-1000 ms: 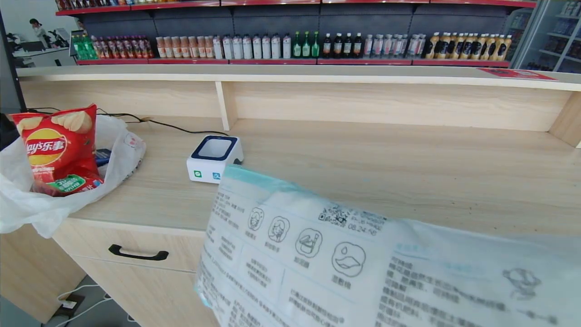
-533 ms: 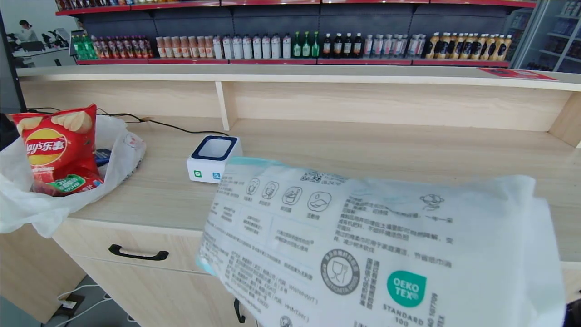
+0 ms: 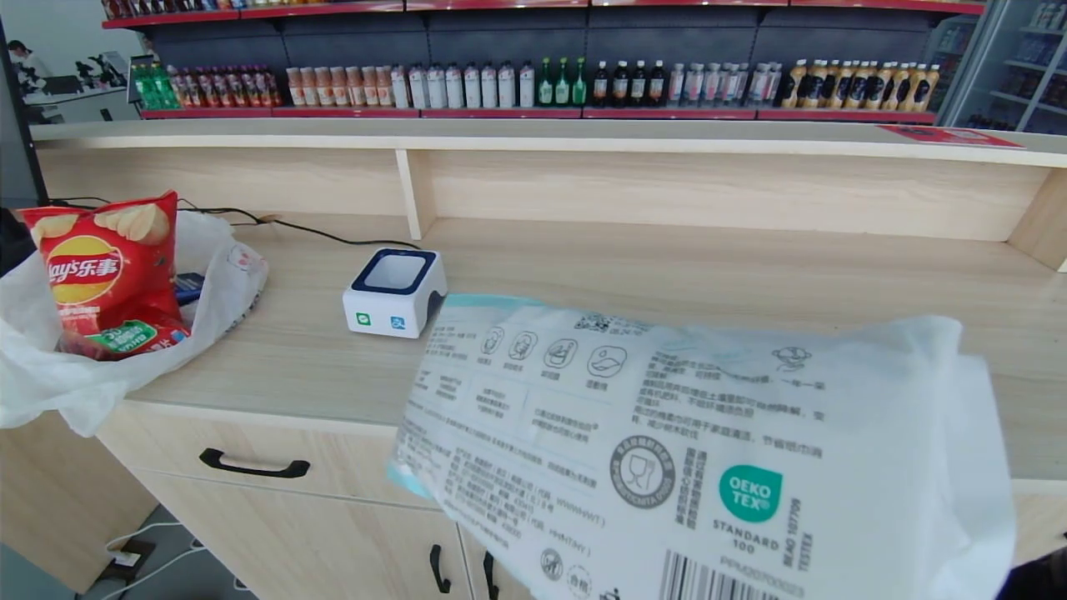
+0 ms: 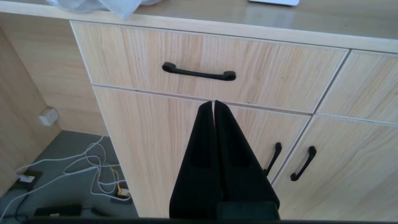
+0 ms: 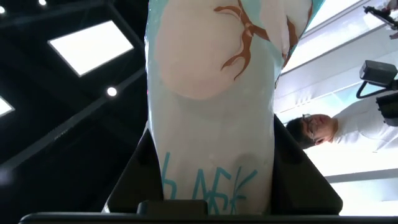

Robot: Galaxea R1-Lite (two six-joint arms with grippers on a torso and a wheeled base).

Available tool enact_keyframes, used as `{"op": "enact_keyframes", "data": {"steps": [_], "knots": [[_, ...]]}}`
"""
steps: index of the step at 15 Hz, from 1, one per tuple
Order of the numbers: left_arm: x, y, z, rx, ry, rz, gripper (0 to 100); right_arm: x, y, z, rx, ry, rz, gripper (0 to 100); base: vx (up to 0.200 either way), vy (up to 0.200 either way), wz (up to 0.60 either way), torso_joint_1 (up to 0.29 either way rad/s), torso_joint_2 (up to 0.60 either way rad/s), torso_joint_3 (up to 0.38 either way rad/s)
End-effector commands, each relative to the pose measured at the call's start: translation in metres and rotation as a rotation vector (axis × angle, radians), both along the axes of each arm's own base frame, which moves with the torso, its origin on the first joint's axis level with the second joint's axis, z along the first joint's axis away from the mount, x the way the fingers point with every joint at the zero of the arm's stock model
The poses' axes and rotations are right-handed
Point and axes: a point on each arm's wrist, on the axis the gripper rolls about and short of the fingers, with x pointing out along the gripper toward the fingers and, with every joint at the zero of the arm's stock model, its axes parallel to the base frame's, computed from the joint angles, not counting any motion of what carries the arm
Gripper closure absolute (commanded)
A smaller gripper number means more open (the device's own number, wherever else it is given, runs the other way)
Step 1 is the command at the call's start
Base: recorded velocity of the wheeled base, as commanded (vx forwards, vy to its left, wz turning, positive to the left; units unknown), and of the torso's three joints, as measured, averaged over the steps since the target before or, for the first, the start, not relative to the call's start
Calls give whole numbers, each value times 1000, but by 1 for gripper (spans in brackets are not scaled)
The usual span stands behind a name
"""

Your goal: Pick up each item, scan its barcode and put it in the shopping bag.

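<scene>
Shopping bag (image 3: 50, 375), white plastic, sits at the left end of the surface (image 3: 667, 275) with its mouth open and its lower part hanging over the front edge. It contains a red chip bag (image 3: 104, 275) standing upright and a small blue item (image 3: 188, 287) behind it, mostly hidden.

The left end effector (image 4: 214, 109) is in front of the surface at about its height, facing the cabinet front under the drawer handle (image 4: 199, 72); its fingers are pressed together and hold nothing.

A white scanner (image 3: 393, 292) with a dark blue rim stands on the surface right of the shopping bag, and a black cable (image 3: 317, 233) runs behind it.

A large white pack (image 3: 708, 450) is held raised over the front edge of the surface, right of the scanner. Its printed side faces the head camera, with a barcode (image 3: 717, 583) at its near edge. The right end effector (image 5: 211, 168) is clamped on one end of the pack.
</scene>
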Motion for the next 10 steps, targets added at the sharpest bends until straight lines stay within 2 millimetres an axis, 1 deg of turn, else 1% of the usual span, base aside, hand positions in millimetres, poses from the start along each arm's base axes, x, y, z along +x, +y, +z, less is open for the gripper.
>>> {"op": "enact_keyframes", "data": {"steps": [1, 4, 7, 8, 10], "knots": [[0, 0, 0, 0, -1, 0, 100, -2, -4, 3, 11, -5, -2, 100, 0, 0, 0, 0, 0, 0], [0, 0, 0, 0, -1, 0, 100, 1, -8, 5, 19, -10, -21, 100, 0, 0, 0, 0, 0, 0], [0, 0, 0, 0, -1, 0, 100, 11, -20, 8, 20, -43, -99, 100, 0, 0, 0, 0, 0, 0], [0, 0, 0, 0, -1, 0, 100, 11, -25, 8, 3, -76, -126, 100, 0, 0, 0, 0, 0, 0], [0, 0, 0, 0, -1, 0, 100, 4, -35, 11, -18, -164, -163, 100, 0, 0, 0, 0, 0, 0]]}}
